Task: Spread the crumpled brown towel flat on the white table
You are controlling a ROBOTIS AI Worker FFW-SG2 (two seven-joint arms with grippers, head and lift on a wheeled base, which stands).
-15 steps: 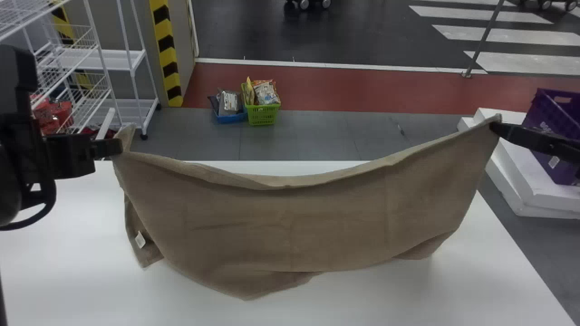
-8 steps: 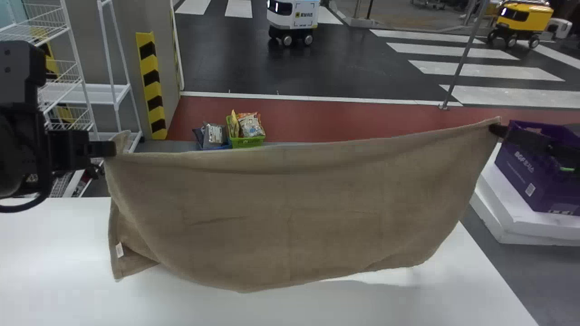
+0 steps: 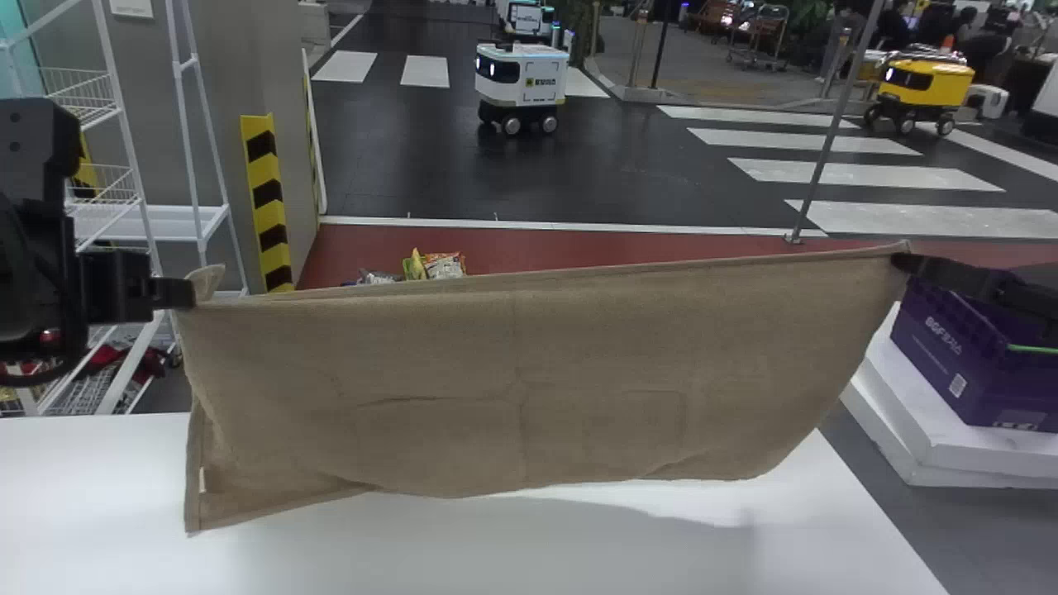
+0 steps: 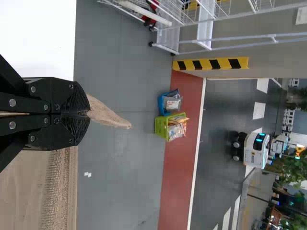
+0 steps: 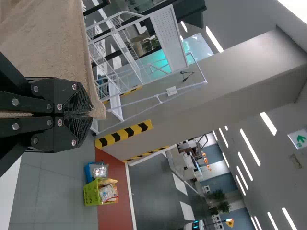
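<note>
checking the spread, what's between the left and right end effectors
The brown towel, stretched from the left end effector to the right end effector, as the head view shows.

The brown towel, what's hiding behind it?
In the head view, snack packets peek over the top of the towel. It covers their green basket, seen in the left wrist view, and much of the far edge of the white table.

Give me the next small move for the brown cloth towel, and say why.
Probably lower the black left gripper and black right gripper together, fingers closed: the brown towel hangs stretched between them by its upper corners, casting a shadow on the white table.
</note>
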